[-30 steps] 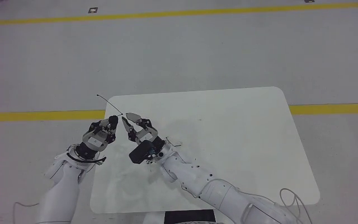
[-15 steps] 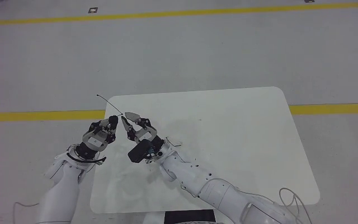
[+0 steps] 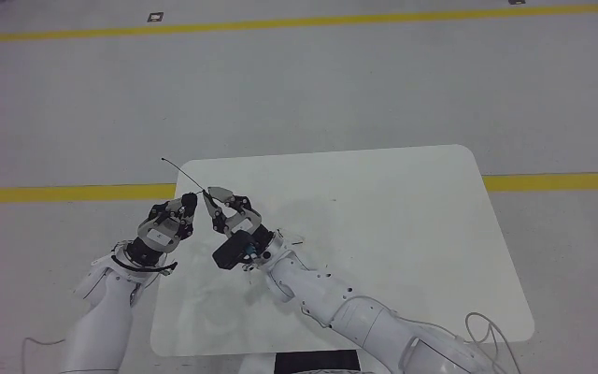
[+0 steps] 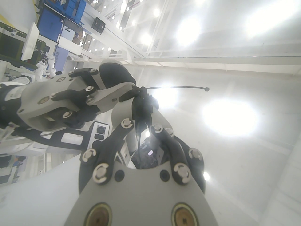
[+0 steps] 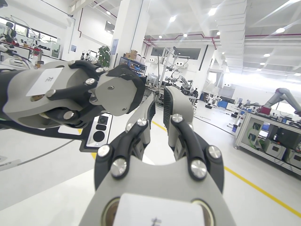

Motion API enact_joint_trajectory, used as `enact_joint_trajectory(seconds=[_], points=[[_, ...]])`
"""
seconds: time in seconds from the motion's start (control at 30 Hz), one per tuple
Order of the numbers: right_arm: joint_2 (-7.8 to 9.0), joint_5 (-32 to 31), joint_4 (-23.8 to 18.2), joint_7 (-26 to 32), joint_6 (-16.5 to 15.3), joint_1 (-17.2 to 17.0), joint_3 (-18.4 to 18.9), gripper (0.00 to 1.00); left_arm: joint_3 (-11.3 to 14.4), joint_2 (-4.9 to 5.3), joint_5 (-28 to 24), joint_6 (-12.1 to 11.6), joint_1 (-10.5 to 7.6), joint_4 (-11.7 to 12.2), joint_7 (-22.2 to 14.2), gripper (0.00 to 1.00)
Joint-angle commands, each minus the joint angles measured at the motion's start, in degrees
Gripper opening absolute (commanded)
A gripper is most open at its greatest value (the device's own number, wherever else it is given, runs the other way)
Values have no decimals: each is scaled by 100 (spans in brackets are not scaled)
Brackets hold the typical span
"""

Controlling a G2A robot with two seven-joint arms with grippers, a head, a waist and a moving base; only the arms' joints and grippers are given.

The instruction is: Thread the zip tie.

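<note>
Clamping the zip tie (image 3: pixel 184 175), the left gripper (image 3: pixel 191 200) is met almost tip to tip by the right gripper (image 3: pixel 215 195) above the far left corner of the table (image 3: pixel 374 187).

From the top view, the tie is seen as a thin, black, gently curved line. It runs from the fingertips out past the table edge, over grey floor near a yellow floor line (image 3: pixel 84 193). The left wrist view adds that the strap is pinched between the left gripper's closed black pads. A small blocky head is seen at the strap's free end, and one right fingertip lies just beside the strap at the grip. In the right wrist view the right jaws are seen parted, with a narrow gap between the ribbed pads. Bare table is left to the right of both arms.
</note>
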Motion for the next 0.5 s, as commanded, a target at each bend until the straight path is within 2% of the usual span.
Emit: enact_joint_trajectory(seconds=[0.0,0.47], points=[[-5,0,13,-1,0,6,1,11,0,0,0,0,0,0,0,0],[-29,0,89,-47,0,43,19,10,0,0,0,0,0,0,0,0]])
